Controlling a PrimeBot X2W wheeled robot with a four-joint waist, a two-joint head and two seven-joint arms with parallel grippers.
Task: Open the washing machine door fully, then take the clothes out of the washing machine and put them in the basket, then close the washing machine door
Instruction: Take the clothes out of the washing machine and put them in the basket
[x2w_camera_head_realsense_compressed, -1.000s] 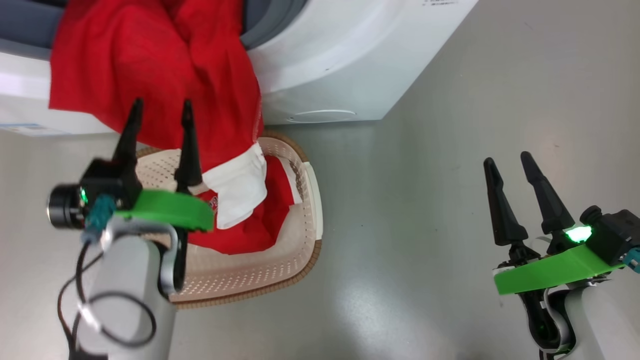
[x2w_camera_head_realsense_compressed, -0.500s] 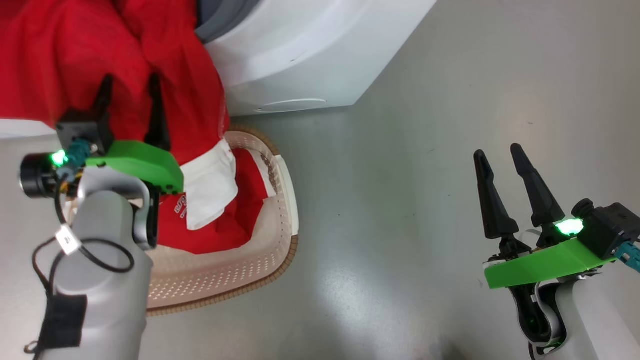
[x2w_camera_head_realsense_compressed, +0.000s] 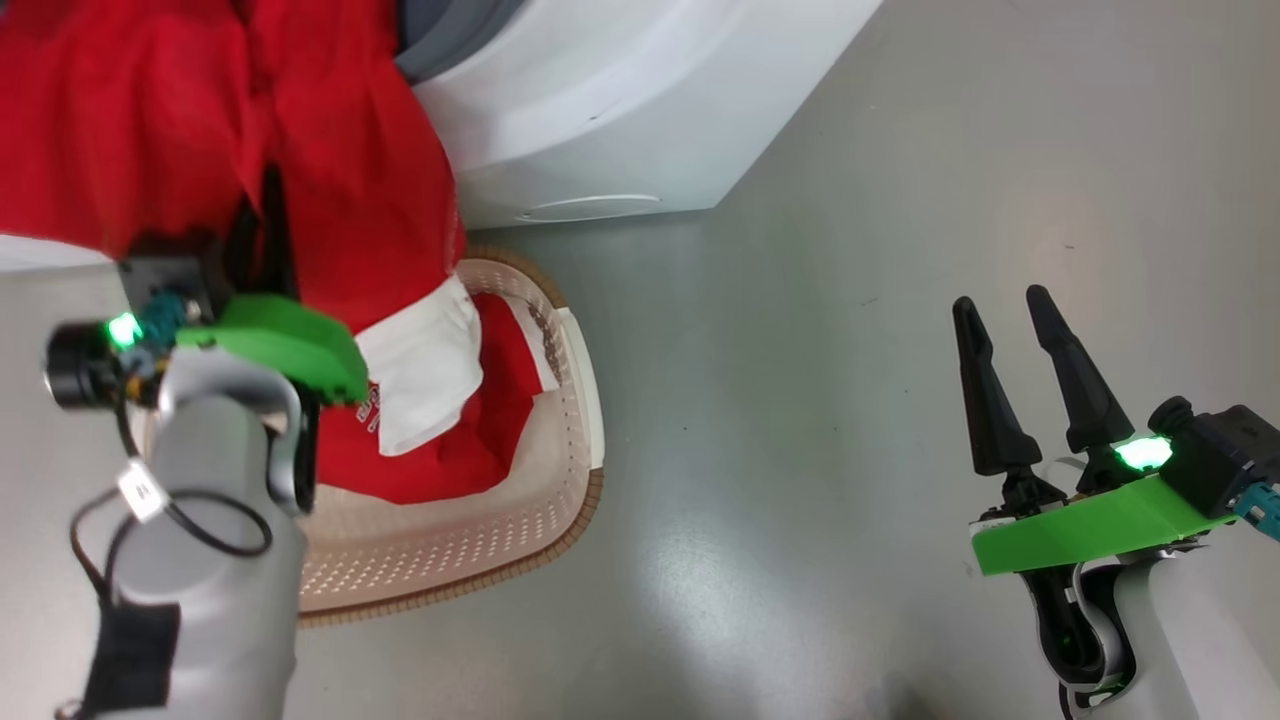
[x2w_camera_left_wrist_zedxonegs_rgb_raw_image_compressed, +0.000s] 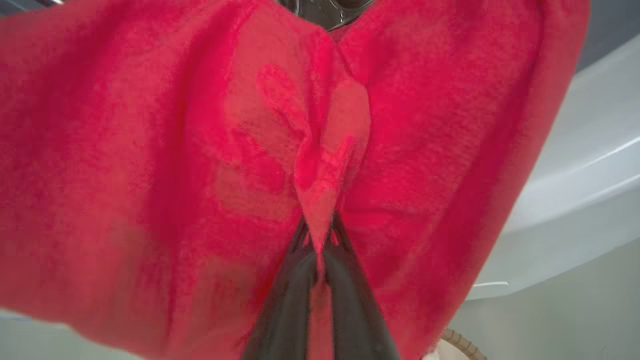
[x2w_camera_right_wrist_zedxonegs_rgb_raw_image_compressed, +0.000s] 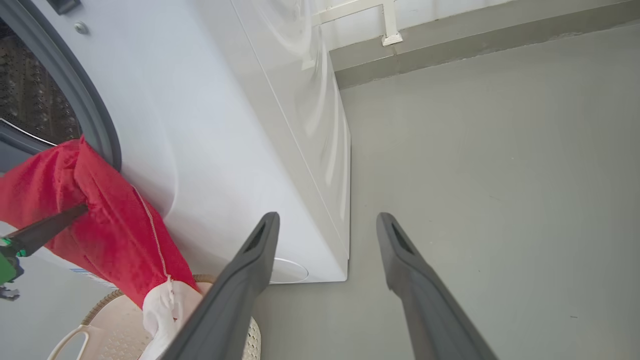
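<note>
Bright, even overhead light, with a pale glare patch on the floor (x2w_camera_head_realsense_compressed: 700, 590) and sheen along the washing machine (x2w_camera_right_wrist_zedxonegs_rgb_raw_image_compressed: 310, 100). Soft blur on the clothes (x2w_camera_left_wrist_zedxonegs_rgb_raw_image_compressed: 150, 175) in the left wrist view.

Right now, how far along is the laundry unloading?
Done: the washing machine stands open, and part of the clothes lies in the basket. In hand: the left gripper is shut on the clothes where they drape out of the machine; the right gripper hangs open over the floor. Left: pull them free, drop them into the basket, close the door.
</note>
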